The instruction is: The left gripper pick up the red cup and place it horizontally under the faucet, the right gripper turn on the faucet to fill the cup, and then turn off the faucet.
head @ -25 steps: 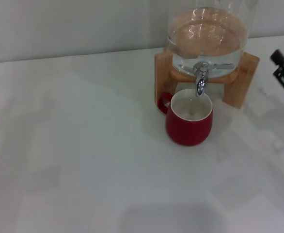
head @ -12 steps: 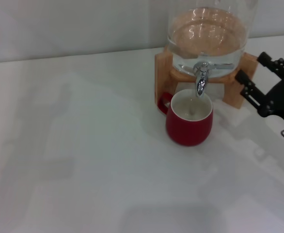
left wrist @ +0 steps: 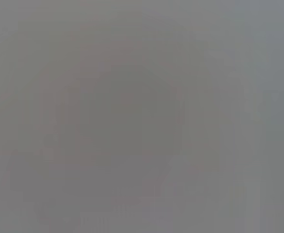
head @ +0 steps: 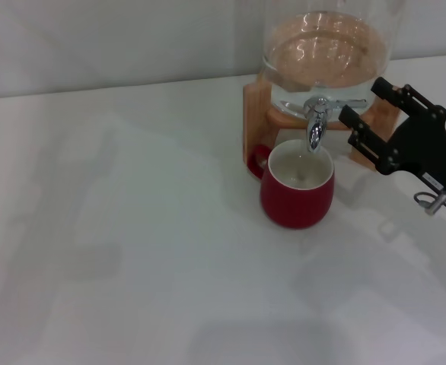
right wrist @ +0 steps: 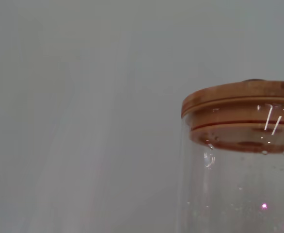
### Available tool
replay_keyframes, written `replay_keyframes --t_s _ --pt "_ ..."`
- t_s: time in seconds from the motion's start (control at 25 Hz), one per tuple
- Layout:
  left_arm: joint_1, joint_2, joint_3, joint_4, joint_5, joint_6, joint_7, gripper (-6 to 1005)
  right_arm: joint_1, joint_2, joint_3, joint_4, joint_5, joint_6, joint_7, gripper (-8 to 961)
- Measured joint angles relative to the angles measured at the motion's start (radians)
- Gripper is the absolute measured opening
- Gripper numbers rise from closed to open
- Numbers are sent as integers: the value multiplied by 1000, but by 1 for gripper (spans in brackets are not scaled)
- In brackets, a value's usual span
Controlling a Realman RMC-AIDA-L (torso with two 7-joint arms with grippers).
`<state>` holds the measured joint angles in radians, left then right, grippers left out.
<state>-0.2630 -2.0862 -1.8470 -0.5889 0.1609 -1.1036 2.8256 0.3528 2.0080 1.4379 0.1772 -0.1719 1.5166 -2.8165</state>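
Red cup (head: 297, 190) upright beneath faucet (head: 315, 122) | right gripper (head: 366, 119) at 3 o'clock, jaws spread (nothing held) | straddle lever squarely, then turn.

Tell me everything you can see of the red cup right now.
The red cup is a small, glossy, rounded mug with a white inside and a red loop handle pointing toward the wooden stand. It stands upright on the white table, directly under the faucet spout. Neither gripper touches it; the right gripper hovers beside the faucet.
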Motion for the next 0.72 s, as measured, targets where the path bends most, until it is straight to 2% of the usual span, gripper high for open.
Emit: replay_keyframes --t_s 0.72 --pt "-10 2 2 0 0 -7 0 887 21 -1 -26 -7 0 -28 0 617"
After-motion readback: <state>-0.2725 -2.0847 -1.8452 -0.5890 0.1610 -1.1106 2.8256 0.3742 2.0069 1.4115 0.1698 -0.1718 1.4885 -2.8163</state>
